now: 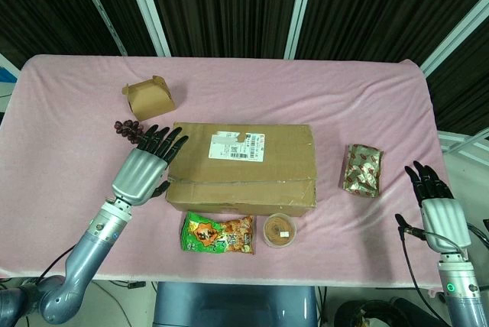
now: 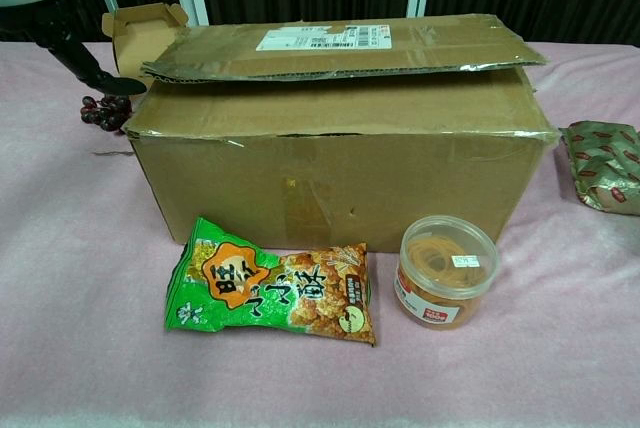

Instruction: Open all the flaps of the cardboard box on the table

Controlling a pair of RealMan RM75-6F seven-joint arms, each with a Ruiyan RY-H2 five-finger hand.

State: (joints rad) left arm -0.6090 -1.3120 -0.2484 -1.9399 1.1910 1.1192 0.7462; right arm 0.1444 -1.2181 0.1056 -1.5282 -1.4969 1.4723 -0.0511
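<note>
At desk centre: cardboard box (image 1: 241, 166), flaps down, top flap (image 2: 340, 46) slightly lifted. Left robot hand (image 1: 147, 165) released, fingers spread at box's left end. Right robot hand (image 1: 437, 206) released, well apart. Risk: box sliding into snack bag (image 1: 218, 233) and tub (image 1: 280, 230) just beside it; grapes (image 1: 138, 134) brushed.

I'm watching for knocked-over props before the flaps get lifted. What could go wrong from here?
The left hand hovers at the cardboard box left end, close to the grapes; a sweep might drag or crush them. The top flap already sits slightly raised and ragged, so a fast pull could tear it. If the box slides forward, it may push the snack bag and plastic tub toward the table edge.
</note>
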